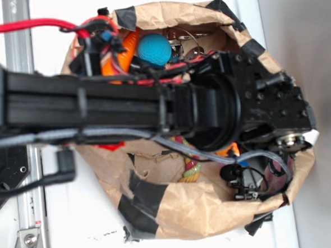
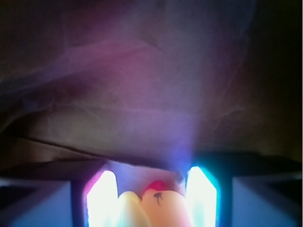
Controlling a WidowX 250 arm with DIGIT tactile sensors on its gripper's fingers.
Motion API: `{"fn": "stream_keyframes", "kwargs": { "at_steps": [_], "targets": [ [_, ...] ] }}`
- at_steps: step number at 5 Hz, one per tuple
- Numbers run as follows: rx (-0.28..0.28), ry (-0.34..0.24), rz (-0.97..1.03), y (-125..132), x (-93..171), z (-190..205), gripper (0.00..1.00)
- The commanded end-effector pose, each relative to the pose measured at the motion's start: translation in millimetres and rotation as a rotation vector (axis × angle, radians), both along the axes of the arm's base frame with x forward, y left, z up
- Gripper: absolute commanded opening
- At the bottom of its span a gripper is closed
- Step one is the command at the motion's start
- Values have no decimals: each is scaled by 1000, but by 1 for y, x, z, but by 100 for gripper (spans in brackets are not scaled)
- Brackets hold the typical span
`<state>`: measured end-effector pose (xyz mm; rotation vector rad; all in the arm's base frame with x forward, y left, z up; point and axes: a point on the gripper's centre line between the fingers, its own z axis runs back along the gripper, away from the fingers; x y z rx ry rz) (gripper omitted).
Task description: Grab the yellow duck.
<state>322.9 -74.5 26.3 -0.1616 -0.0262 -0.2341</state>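
The yellow duck (image 2: 161, 208) shows at the bottom of the wrist view as a pale, glossy, rounded toy with a red beak and a small dark eye mark. It fills the gap between the two brightly lit fingers (image 2: 102, 198) of my gripper (image 2: 151, 175), which is shut on it. Crumpled brown paper lies just beyond the fingertips. In the exterior view the black wrist (image 1: 265, 106) reaches down into the brown paper bag (image 1: 188, 212). There the fingers and the duck are hidden under the arm.
The bag, patched with black tape, also holds a blue ball (image 1: 154, 50), an orange carrot toy (image 1: 128, 47) and a braided yellow-red-green rope (image 1: 192, 168). Cables run along the black arm (image 1: 97, 105). The bag's paper walls stand close around the wrist.
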Motion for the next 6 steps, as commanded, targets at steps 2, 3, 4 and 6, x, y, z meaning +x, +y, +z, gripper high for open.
{"fn": "stream_keyframes", "kwargs": {
  "at_steps": [2, 3, 4, 6],
  "targets": [
    [-53, -165, 179, 69, -39, 105, 0],
    [-32, -180, 208, 77, -64, 126, 0],
    [9, -219, 236, 79, -86, 143, 0],
    [47, -234, 249, 95, -83, 147, 0]
  ]
}}
